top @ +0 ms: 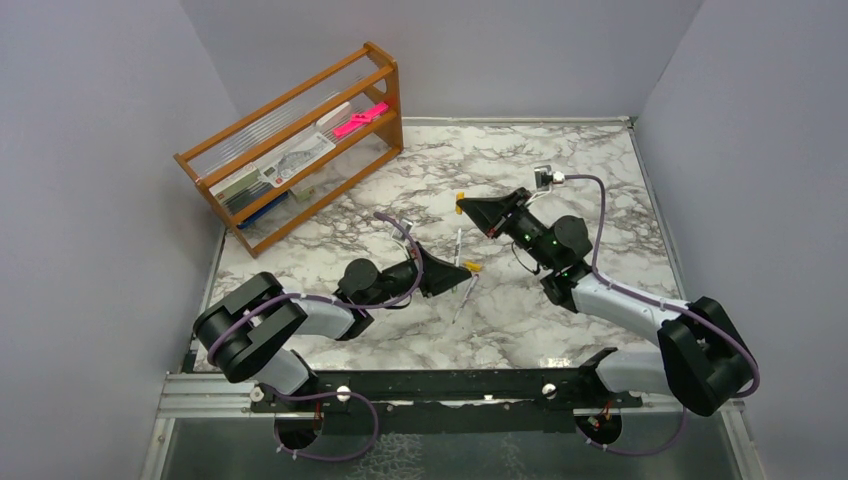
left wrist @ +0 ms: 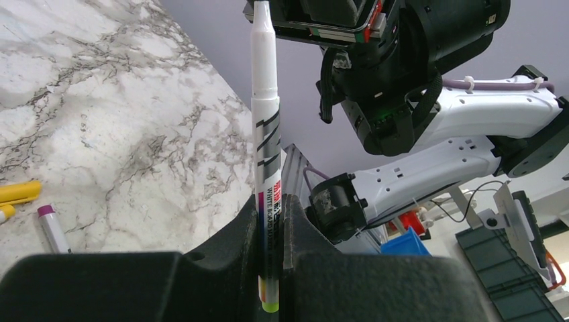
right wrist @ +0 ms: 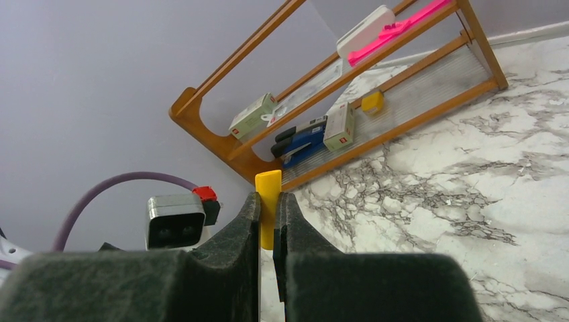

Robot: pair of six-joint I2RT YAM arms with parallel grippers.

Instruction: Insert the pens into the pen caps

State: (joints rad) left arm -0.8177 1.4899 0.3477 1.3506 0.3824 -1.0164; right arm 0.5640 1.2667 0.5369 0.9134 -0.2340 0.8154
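Note:
My left gripper (top: 462, 270) (left wrist: 272, 201) is shut on a white whiteboard-marker pen (left wrist: 266, 114) (top: 459, 243) with a lime-green rear end. The pen's bare tip points up at the right gripper, close under it. My right gripper (top: 462, 207) (right wrist: 268, 196) is shut on a yellow pen cap (right wrist: 268, 184) (top: 460, 200), which sticks out past its fingertips. In the top view the held pen runs from the left gripper toward that cap. Whether tip and cap touch I cannot tell.
A purple-ended pen (left wrist: 52, 229) and yellow caps (left wrist: 19, 192) lie on the marble table (top: 600, 180) beside the left gripper. A wooden rack (top: 300, 150) with stationery and a pink item (top: 360, 120) stands at the back left.

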